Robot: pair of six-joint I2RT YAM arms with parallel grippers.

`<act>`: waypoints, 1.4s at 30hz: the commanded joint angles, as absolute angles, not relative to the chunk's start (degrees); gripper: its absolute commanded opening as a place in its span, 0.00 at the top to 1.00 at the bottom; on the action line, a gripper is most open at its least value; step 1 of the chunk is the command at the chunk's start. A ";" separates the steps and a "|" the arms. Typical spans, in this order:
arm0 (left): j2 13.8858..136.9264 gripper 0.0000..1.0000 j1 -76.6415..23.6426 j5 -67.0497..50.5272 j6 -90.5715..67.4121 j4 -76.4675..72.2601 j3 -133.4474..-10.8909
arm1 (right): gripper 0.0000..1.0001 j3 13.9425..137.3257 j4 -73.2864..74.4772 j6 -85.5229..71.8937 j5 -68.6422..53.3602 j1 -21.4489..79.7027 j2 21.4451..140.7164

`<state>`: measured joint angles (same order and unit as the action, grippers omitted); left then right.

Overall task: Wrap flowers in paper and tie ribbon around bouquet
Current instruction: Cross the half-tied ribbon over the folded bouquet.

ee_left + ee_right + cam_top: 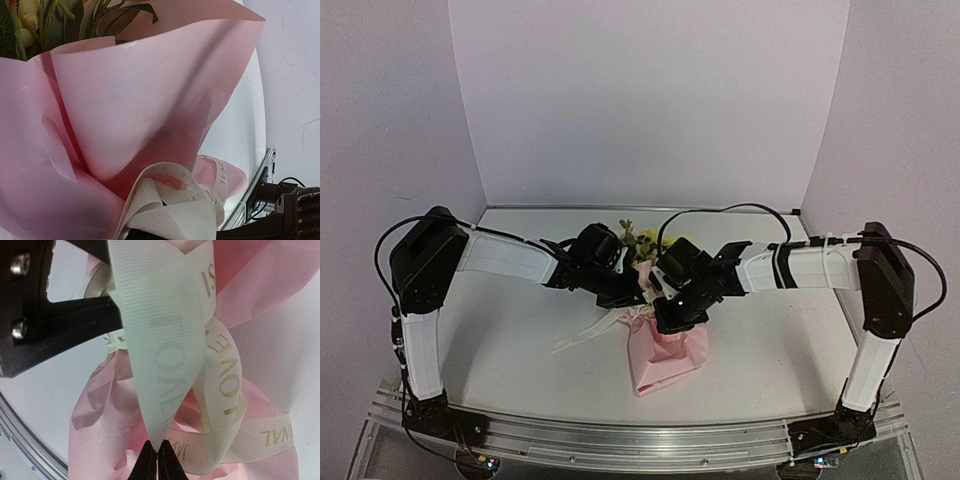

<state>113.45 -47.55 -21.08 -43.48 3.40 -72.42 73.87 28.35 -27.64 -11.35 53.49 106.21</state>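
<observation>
Has the bouquet [665, 355] lying in the middle of the counter [520, 330], flowers [642, 243] toward the far side, pink paper [140, 110] flaring open around the stems. Clamps the left gripper [636, 290], jaws fully together, on a bunched length of the ribbon [165, 340] right at the paper's pinched waist. Pinches a folded band of the same ribbon in the right gripper [158, 460], jaws all but closed on its tapered edge, with loose loops resting against the paper just beyond. Leaves one tail trailing over the counter on the left side. Risks, by the look of it, sliding that thin grip off the narrow edge under any hard pull, which would let the loops fall slack before a knot sets. Risks too dragging the light bouquet sideways, or crumpling the paper at the waist, should the two grippers draw apart unevenly.
</observation>
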 commanded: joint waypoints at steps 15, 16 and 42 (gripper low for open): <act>112.06 1.00 -49.30 -16.27 -42.66 0.88 -69.55 | 0.86 76.81 29.86 -30.98 -0.20 54.10 105.99; 112.06 1.00 -49.31 -16.26 -42.63 0.88 -69.53 | 0.85 76.71 29.88 -31.02 -0.36 54.13 105.75; 112.80 1.00 -49.31 -15.56 -41.64 2.66 -71.28 | 0.45 79.43 32.61 -28.12 0.00 48.22 97.46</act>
